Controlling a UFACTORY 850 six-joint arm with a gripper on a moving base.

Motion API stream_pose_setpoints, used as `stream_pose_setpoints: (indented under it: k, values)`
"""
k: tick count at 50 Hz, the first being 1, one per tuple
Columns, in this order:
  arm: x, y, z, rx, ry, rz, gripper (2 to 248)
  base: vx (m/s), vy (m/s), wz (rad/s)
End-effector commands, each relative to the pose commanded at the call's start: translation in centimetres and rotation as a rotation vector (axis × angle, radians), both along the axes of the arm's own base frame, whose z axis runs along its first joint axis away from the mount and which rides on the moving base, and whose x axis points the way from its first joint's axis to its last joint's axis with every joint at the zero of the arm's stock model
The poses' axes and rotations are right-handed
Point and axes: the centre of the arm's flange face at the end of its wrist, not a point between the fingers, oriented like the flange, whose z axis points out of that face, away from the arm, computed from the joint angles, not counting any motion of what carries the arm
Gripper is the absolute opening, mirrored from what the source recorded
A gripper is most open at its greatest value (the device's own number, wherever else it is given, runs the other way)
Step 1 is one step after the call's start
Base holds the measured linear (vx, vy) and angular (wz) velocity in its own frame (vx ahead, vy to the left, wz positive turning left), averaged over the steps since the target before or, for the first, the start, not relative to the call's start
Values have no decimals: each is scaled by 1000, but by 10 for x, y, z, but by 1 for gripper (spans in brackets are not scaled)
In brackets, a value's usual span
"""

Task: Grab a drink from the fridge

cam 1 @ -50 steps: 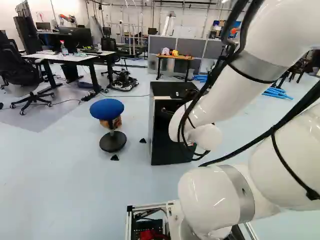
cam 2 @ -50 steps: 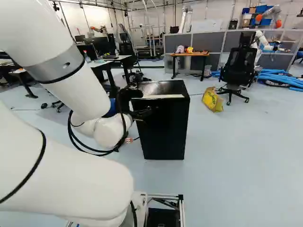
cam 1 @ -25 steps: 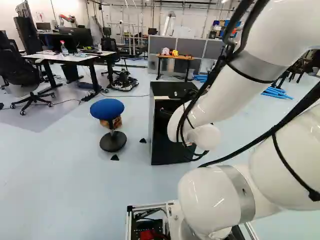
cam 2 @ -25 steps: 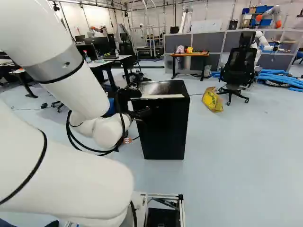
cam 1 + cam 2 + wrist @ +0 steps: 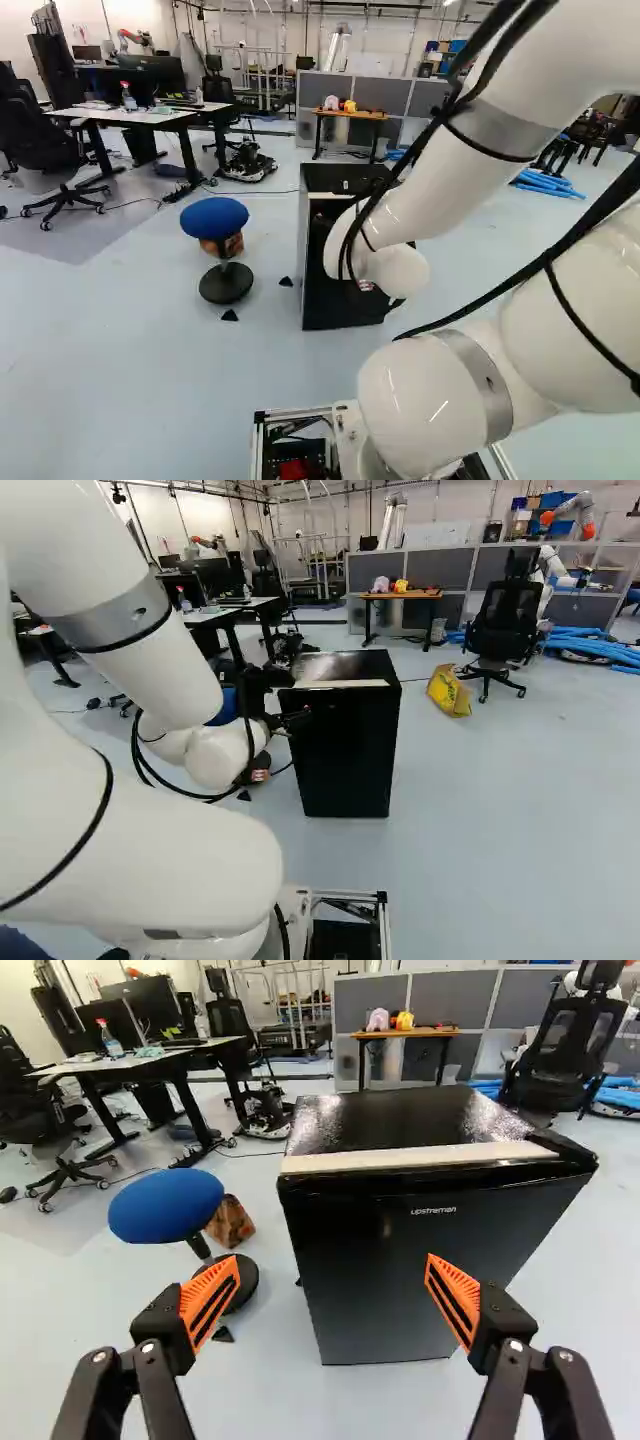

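your white arm spans the right side of the left base view and the left side of the right base view. at the upper left of the left base view you have a white-topped desk. your black fridge stands near the centre of the right base view, door shut, a pale strip along its top front edge. a black office chair is at that view's upper right. a blue-topped stool stands left of centre in the left base view. your gripper is near the fridge; in the wrist view its orange-padded fingers are spread wide, nothing clamped, with the fridge ahead. smallest, a yellow bag lies near the office chair.
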Motion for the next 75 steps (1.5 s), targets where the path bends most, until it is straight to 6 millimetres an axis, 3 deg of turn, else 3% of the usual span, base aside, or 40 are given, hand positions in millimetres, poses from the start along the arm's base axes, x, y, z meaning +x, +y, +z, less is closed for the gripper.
stream_pose_setpoints:
  k: [35,75]
  values:
    - [0,28,4,62,-46,-39,247,0,0,0]
    - [16,67,-13,43,-109,-45,247,0,0,0]
